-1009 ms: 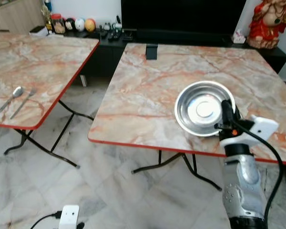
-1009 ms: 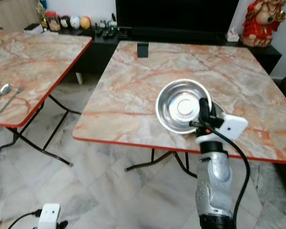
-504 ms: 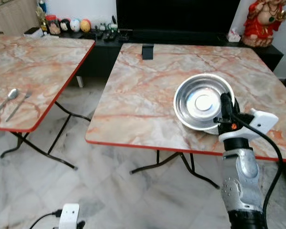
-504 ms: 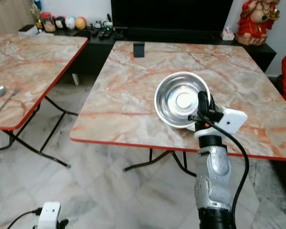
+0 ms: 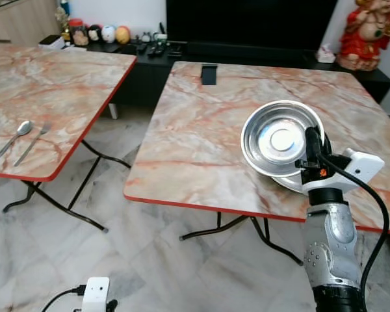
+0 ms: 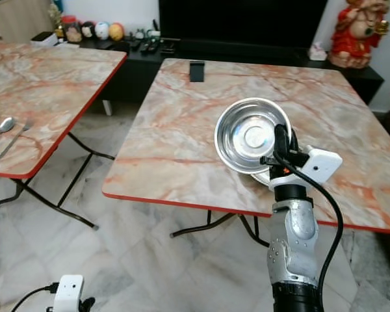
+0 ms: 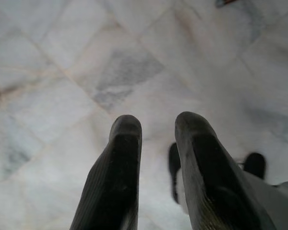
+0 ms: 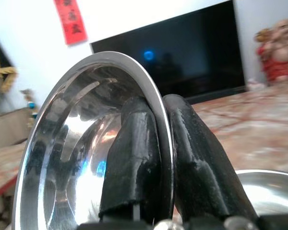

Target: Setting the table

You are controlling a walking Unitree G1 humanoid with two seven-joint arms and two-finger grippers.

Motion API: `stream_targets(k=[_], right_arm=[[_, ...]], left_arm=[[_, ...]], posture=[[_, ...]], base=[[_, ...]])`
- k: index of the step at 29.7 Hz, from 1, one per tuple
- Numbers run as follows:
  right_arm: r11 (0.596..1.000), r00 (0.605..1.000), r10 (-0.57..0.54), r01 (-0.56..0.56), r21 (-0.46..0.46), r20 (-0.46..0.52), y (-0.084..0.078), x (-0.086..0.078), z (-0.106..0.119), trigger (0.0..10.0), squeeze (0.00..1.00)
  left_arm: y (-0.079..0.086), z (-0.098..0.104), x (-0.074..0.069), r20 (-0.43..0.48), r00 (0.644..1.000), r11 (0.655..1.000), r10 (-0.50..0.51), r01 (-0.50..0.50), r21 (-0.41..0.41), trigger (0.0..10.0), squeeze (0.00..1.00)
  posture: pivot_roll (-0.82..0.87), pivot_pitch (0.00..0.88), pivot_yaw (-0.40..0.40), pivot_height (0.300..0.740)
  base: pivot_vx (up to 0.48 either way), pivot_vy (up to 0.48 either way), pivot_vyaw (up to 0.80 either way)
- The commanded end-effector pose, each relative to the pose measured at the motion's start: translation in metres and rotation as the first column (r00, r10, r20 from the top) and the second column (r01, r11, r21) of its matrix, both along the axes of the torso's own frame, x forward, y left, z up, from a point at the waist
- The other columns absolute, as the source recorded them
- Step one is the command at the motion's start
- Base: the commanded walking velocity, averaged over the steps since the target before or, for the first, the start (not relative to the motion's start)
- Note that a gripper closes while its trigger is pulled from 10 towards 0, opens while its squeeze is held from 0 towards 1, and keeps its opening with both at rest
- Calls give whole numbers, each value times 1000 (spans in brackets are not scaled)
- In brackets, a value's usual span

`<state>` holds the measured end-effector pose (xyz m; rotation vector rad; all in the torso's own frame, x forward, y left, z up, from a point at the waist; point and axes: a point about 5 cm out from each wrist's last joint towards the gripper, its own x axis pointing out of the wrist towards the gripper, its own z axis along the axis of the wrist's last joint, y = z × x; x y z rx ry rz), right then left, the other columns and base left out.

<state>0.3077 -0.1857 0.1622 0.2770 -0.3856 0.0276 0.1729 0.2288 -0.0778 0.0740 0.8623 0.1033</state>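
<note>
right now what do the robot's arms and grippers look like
The right arm is a silver metal tube with a black base, topped by a white boxy wrist block and a small orange light. A black cable loops down its side. The right gripper has two long, black, matte fingers with rounded tips. The left gripper has matching fingers with a finely ribbed surface.

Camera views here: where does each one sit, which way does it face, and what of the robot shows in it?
Left and right eye views: head, looking forward and down at two marble tables; right arm shows.
Left wrist view: looks along the left gripper at tiled floor.
Right wrist view: looks along the right gripper, clamped on a steel bowl, towards the TV.
Shared: bowl, TV, red statue.
</note>
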Motion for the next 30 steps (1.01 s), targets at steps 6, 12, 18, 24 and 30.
stream_targets(k=[6,12,18,24,30], right_arm=[[1000,999,-31,31,0,11,-9,-1,2,10000,0],[1000,1000,-25,25,0,8,-8,-1,2,10000,0],[1000,1000,-28,28,0,5,-8,-1,1,10000,0],[999,999,-32,32,-18,-35,-7,-2,-5,10000,0],[993,975,-115,108,-43,-189,-17,-4,-29,10000,0]], left_arm=[[-4,1,4,21,1000,1000,1,0,-12,10000,0],[-5,1,4,22,1000,1000,0,1,-11,10000,0],[-4,2,5,26,1000,1000,2,-2,-2,10000,0],[-6,2,6,27,1000,1000,-9,9,-3,10000,0],[-6,2,6,30,999,1000,-12,12,-4,10000,0]], posture=[[7,0,-37,724],[7,0,-37,724],[6,0,-36,724],[2,0,-34,724],[0,0,-33,724]], base=[[357,0,0],[356,0,0],[0,0,0],[0,0,0],[0,0,0]])
